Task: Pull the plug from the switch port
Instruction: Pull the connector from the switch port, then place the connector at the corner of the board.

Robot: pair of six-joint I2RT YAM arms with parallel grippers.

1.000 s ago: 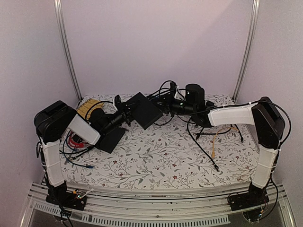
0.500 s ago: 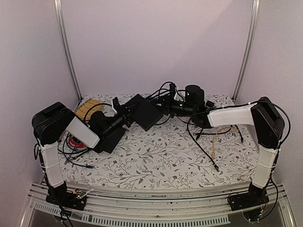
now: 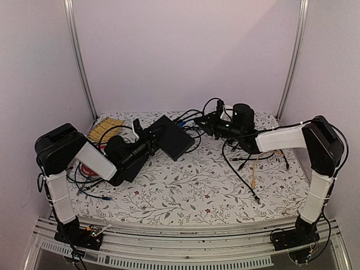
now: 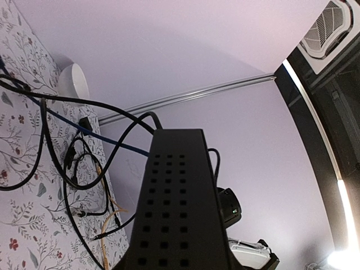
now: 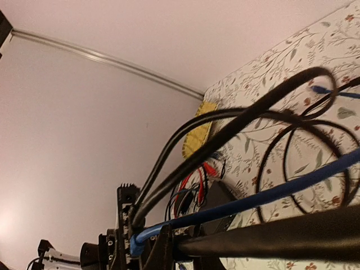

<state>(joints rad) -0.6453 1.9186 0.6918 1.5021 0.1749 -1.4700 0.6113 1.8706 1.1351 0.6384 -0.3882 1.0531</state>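
My left gripper (image 3: 152,136) is shut on the near-left end of the switch (image 3: 173,138), a flat black box held tilted above the mat. In the left wrist view its vented casing (image 4: 180,208) fills the lower middle and hides my fingers. My right gripper (image 3: 210,119) is shut and sits a short way right of the switch's socket edge (image 5: 125,225). A thick black cable (image 5: 270,235) leads off from its fingertips (image 5: 167,247). I cannot make out the plug on it. A blue plug (image 5: 136,246) and two black leads (image 5: 169,160) still sit in the sockets.
A thinner black slab (image 3: 132,164) lies under the left arm. A flat yellow piece and red leads (image 3: 87,169) lie at the far left. A beige cable (image 3: 256,169) and loose black cables (image 3: 242,179) lie on the right of the mat.
My right gripper has drawn back to the right, away from the switch. The left arm has held the switch nearly still, so a gap has opened between them.
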